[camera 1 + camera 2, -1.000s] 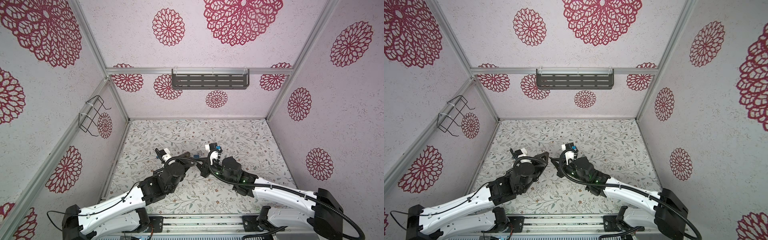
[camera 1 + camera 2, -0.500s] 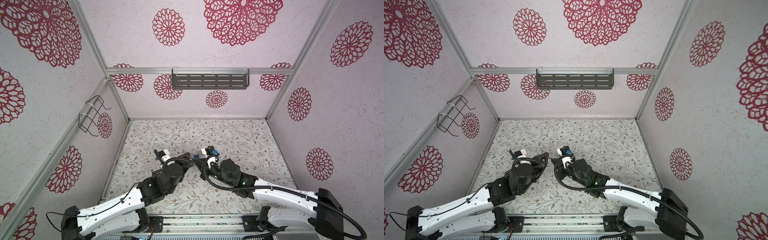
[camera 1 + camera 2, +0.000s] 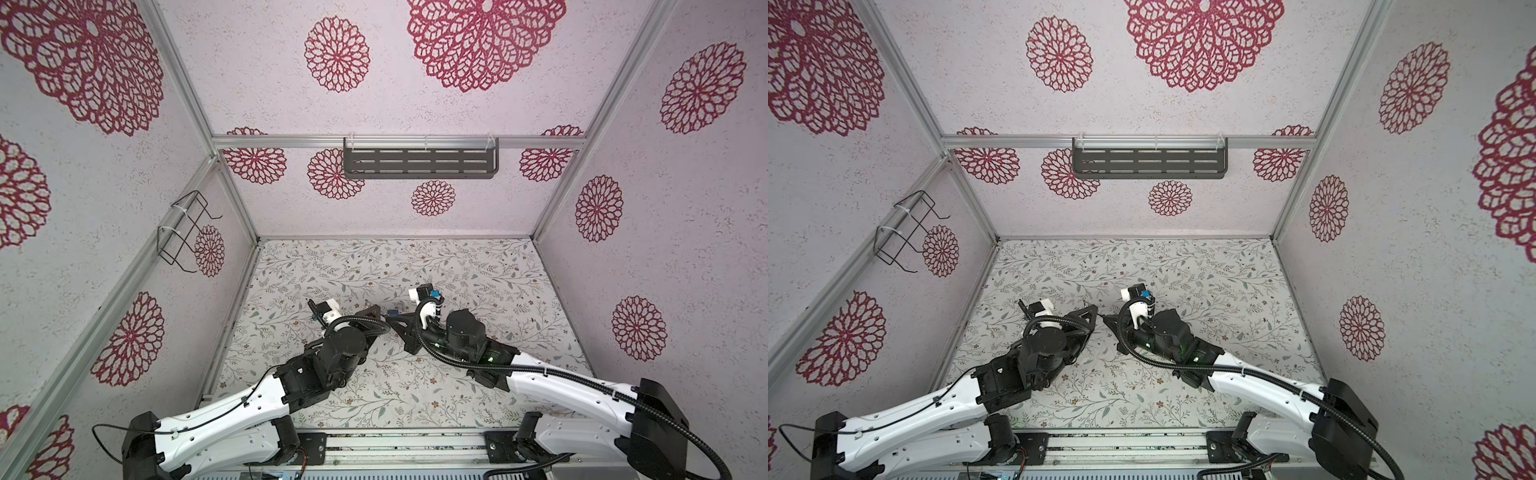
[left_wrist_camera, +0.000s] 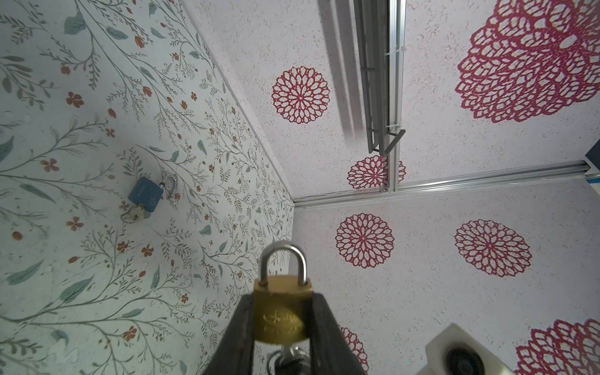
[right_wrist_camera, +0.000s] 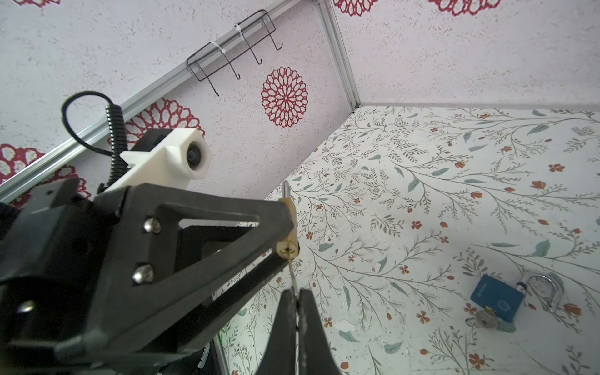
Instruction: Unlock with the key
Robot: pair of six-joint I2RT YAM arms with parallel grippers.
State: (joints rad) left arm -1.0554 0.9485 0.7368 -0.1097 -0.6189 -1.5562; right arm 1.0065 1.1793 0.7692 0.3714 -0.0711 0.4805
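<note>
Over the table (image 3: 478, 270), a brass padlock (image 4: 281, 319), shackle shut, is being clamped in the left gripper (image 4: 283, 297). A key (image 5: 291, 272) is being pinched in the right gripper (image 5: 294, 293), its tip touching the keyhole. Both are being hidden in both top views by the grippers. Beyond, at 12 o'clock, a blue padlock (image 5: 496, 300) is being seen lying open; farther, a shelf (image 3: 419, 164) at 12, a wire rack (image 3: 183, 232) at 10.

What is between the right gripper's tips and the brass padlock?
Only the key: the right gripper pinches it, and its blade reaches the keyhole of the brass padlock. The right wrist view shows this.
</note>
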